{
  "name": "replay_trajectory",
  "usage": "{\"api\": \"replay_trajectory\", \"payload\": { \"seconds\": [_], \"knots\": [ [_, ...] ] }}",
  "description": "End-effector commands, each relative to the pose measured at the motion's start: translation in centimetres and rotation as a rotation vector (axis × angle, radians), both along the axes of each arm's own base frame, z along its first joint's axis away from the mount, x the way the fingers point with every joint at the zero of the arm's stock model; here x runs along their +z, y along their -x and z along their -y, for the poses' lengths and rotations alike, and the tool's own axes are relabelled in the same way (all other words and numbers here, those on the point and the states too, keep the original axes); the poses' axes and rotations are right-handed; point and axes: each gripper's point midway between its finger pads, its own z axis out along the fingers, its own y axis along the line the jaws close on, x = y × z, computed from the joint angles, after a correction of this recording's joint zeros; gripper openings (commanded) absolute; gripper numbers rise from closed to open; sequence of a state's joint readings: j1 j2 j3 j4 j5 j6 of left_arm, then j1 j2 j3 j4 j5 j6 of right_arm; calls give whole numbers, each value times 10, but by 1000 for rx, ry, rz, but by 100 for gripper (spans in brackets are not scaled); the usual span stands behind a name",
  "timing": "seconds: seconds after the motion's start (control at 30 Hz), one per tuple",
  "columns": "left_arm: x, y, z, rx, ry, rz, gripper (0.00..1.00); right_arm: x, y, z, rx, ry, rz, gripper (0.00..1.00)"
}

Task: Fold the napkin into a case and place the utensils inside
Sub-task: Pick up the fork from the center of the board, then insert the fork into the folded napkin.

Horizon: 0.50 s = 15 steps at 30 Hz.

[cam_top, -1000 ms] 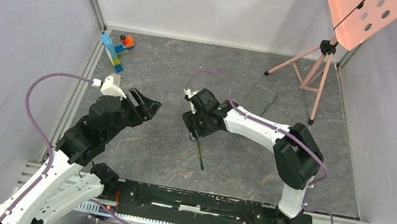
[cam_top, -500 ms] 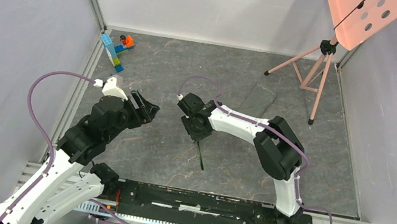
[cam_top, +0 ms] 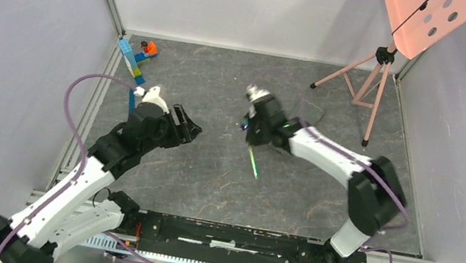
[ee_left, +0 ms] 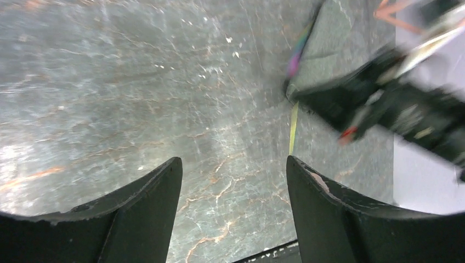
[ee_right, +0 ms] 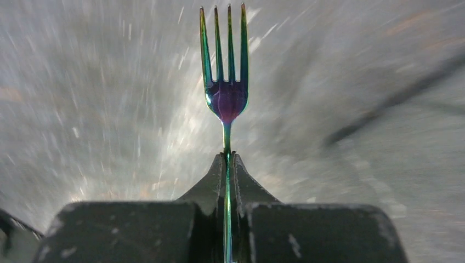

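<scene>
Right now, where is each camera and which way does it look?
Top external: high behind the arms, looking down at the table; both arms show.
Left wrist: on the left arm, facing the table; its open fingers show.
Right wrist: on the right arm, facing past its fingers, which pinch the fork.
Shared: all three see the fork in the right gripper.

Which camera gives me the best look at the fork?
Right wrist: the fork, pinched in the right claw, shows its tines sharply. Top view gives a thin green sliver; left wrist only a blurred streak.
</scene>
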<state>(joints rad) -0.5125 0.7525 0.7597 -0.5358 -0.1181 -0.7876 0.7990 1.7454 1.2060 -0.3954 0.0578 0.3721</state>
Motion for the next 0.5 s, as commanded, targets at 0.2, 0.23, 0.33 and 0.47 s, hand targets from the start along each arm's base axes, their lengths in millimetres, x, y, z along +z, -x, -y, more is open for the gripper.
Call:
{"api": "replay_trajectory", "payload": {
  "seconds": [0.2,0.23,0.33,0.47],
  "knots": [
    [-20,-31,147,-410,188,-146,71,101,-165,151,-529,-137,292,0],
    [-21,-31,166,-456,217,-158,68,97,-176,161,-555,-134,282,0],
    [-33,-33,215,-547,304,-213,58,88,-203,189,-621,-183,268,0],
    [-62,-36,256,-572,325,-277,50,82,-231,215,-671,-184,278,0]
  ]
}}
